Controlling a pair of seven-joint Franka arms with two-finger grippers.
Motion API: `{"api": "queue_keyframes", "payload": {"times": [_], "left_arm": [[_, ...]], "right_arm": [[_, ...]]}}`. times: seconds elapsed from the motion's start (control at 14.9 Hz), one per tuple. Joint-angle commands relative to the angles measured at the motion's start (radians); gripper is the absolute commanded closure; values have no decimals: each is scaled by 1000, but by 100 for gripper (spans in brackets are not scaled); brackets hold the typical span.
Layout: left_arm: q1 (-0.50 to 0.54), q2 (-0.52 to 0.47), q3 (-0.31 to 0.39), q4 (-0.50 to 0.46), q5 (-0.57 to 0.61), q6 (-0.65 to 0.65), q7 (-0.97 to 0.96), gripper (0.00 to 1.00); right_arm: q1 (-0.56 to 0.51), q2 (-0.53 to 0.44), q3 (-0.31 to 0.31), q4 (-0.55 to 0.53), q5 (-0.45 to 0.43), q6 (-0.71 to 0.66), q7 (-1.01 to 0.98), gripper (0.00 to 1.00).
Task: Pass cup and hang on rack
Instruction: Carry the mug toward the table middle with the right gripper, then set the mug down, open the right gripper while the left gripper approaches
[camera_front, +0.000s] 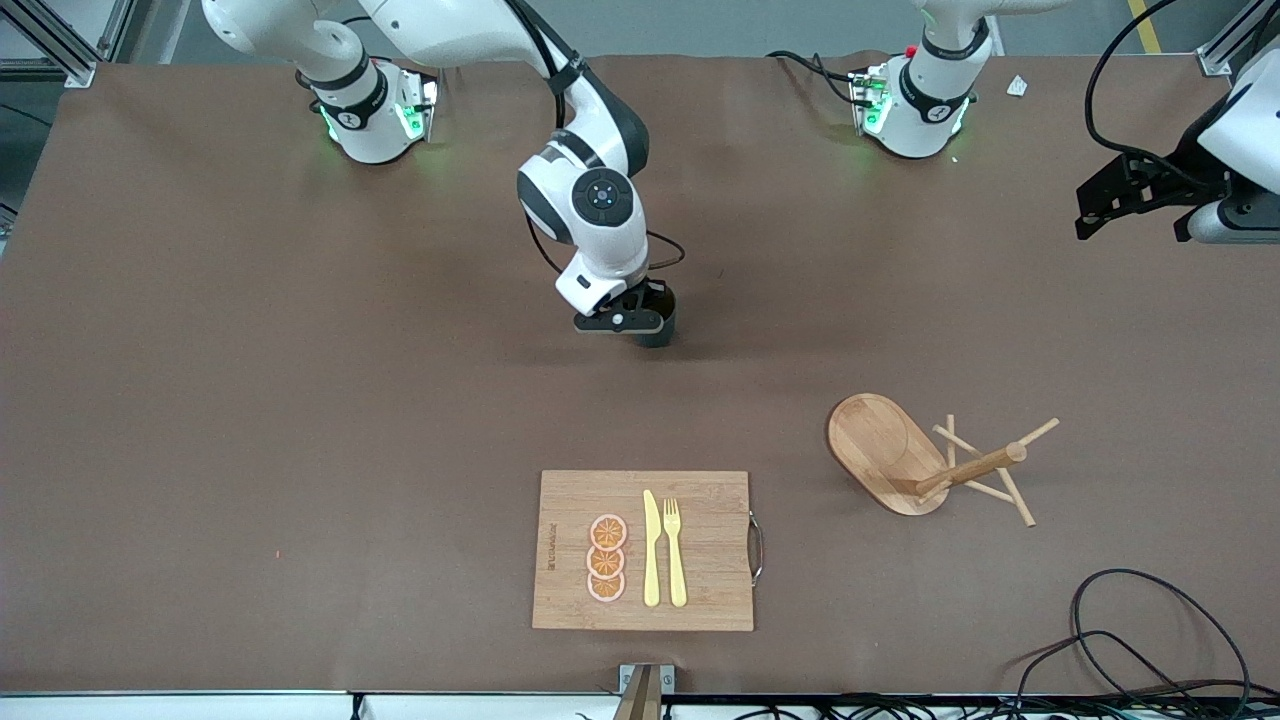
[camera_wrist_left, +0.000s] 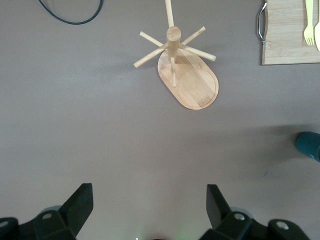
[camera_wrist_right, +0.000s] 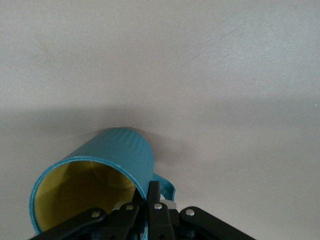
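From the front view, the right gripper (camera_front: 640, 322) is clamped on the cup (camera_front: 657, 318) at the middle of the brown table (camera_front: 250, 400), with lots of bare room all around. The rack (camera_front: 905, 457) stands nearer the front camera, toward the left arm's end. A cutting board (camera_front: 645, 550) lies near the table's front edge with a knife (camera_front: 651, 550), a fork (camera_front: 674, 552) and orange slices (camera_front: 607, 559) on it. The left gripper (camera_front: 1125, 195) waits over the table's end, by the edge.

In the left wrist view, the left gripper (camera_wrist_left: 149, 207) has its fingers spread wide with nothing between them. The rack (camera_wrist_left: 187, 75) stands upright on bare table.

In the right wrist view, the right gripper (camera_wrist_right: 150, 212) pinches the rim of the cup (camera_wrist_right: 107, 172) near its handle. Its yellow inside shows.
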Motion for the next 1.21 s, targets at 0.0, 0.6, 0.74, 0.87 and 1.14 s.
{"api": "queue_keyframes", "payload": {"times": [0.0,0.6,0.74,0.87,1.14], "left_arm": [[0,7,-1,12,-9,-16,8,0],[-33,30,-2,17,-14,-14,-1,0],[-58,33,-2,18,-9,-14,-3,0],[-95,44,-5,17,-9,-8,-56,0],[-259,119,-8,47,-6,1,-323,0]], "right_arm": [[14,7,-16,19,17,-10,11,62],[-70,-75,-19,52,18,-228,-85,0],[-147,-129,-19,51,18,-317,-176,0],[-250,-187,-20,51,18,-407,-222,0],[-481,-263,-22,55,6,-513,-239,0]]}}
